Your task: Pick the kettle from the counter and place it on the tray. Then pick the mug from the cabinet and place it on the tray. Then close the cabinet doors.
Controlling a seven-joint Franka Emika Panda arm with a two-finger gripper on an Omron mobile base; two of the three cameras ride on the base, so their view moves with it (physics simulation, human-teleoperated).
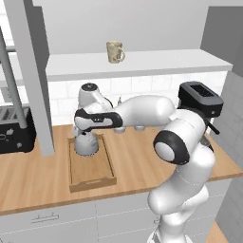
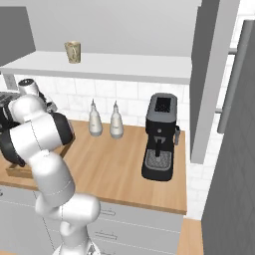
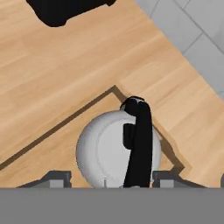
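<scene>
While the white robot arm reaches out low over the wooden counter (image 1: 142,166), its gripper (image 3: 103,183) hangs directly above the kettle (image 1: 86,144), which sits in the far end of the tray (image 1: 95,176). From the camera on the hand, the kettle shows as a rounded silver-grey dome with its black arched handle (image 3: 138,144) running up the middle. The two dark fingertips stand apart, one on each side of the kettle's body, and nothing is pinched between them; the spread fingers suggest the kettle is being let go, or has just been let go, though the pictures cannot say for certain whether the tips touch it.

The tray lies lengthwise on the counter, one short end toward the tiled back wall. The kettle rests close to that far end, near a corner of the raised rim, which leaves the near half of the tray bare, presumably room for the mug.

That mug (image 1: 115,51), small and cream-coloured, stands upright on the white shelf of the open wall cabinet (image 1: 142,61), above and a little right of the tray. One grey cabinet door (image 1: 28,80) hangs open at the left.

Further right on the counter stand two slim grey bottles (image 2: 105,120) and a black coffee machine (image 2: 160,138).
</scene>
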